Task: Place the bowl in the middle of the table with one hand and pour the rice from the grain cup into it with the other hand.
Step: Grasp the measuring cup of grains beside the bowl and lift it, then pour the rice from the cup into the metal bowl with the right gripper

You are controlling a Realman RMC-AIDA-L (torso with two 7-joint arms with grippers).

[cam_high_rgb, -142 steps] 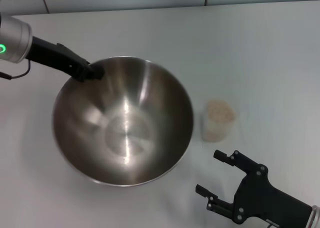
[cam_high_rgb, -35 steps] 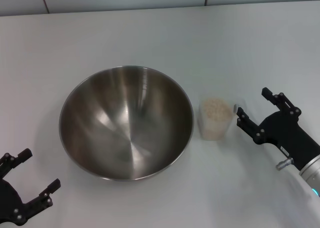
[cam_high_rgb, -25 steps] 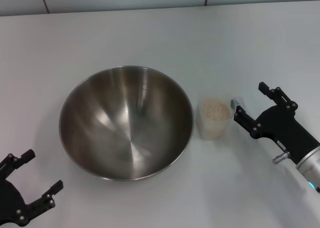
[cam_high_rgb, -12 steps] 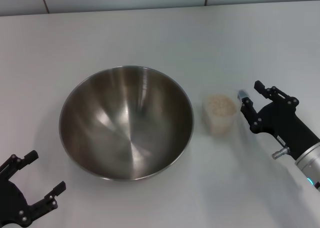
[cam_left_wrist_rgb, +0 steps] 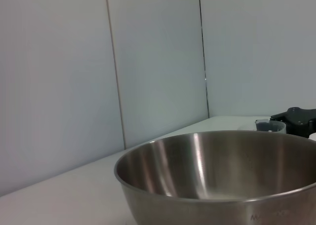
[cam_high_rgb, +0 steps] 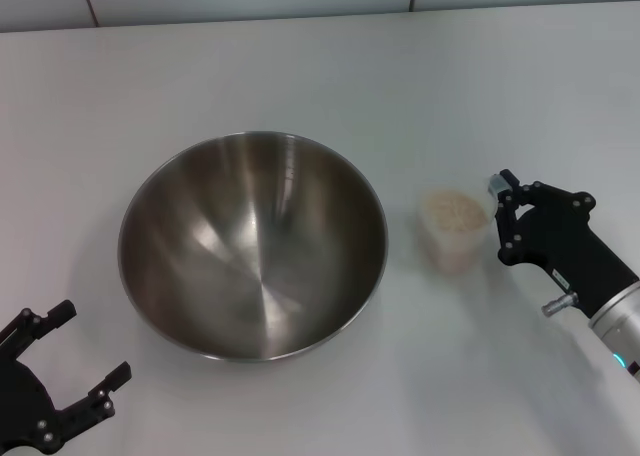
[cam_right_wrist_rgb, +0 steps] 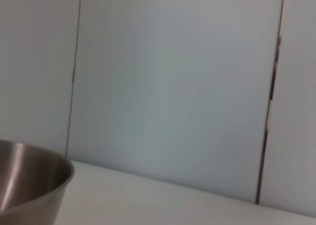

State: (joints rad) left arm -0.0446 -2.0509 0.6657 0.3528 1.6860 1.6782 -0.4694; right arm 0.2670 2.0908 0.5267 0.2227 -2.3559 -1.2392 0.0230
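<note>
The right tool (cam_high_rgb: 503, 221) looks pinched narrow on the right rim of the grain cup (cam_high_rgb: 455, 229), which sits on the table (cam_high_rgb: 300, 56) just right of the bowl (cam_high_rgb: 252, 244). That edge-only hold could slip or tip and dump rice (cam_high_rgb: 452, 212) early. Left tool (cam_high_rgb: 60, 371) sits spread wide, near left

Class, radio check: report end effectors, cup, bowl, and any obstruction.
Right end effector at grain cup, grip unconfirmed. Left end effector open, parked near-left. Bowl mid-table, empty; rice in cup. Nothing between.
</note>
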